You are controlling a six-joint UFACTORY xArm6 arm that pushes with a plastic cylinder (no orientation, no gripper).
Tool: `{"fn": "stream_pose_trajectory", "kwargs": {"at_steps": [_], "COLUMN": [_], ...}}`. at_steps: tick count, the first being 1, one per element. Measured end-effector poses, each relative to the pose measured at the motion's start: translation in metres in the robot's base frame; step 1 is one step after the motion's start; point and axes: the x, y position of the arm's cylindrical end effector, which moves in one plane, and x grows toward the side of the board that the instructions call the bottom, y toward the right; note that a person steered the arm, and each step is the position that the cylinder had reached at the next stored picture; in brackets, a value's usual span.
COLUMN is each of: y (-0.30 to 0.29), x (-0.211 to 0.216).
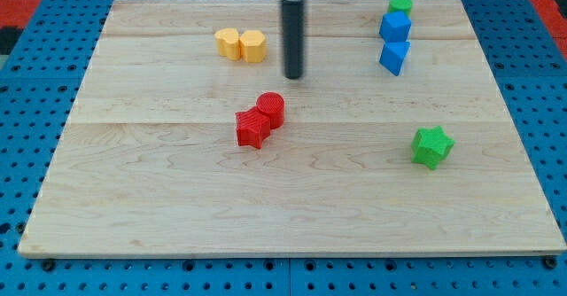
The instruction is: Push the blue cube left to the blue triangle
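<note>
The blue cube point(396, 26) sits near the view's top right on the wooden board point(133, 190). The blue triangle point(394, 57) lies just below it, touching or nearly touching. A green cylinder point(400, 4) stands right above the cube, against it. My tip point(293, 75) rests on the board well to the left of the blue blocks, right of the yellow blocks and above the red ones. It touches no block.
Two yellow blocks point(241, 44) sit side by side at the top centre-left. A red cylinder point(271, 109) and a red star-like block point(252, 128) touch near the middle. A green star-like block point(431, 146) lies at the right.
</note>
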Motion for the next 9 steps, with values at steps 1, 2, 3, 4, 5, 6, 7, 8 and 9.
{"fn": "stream_pose_trajectory", "kwargs": {"at_steps": [1, 2, 3, 4, 5, 6, 7, 8, 9], "y": [0.113, 0.154, 0.168, 0.190, 0.189, 0.176, 0.138, 0.105, 0.068], "x": [0.017, -0.019, -0.040, -0.055, -0.098, -0.132, -0.125, -0.124, -0.124]}}
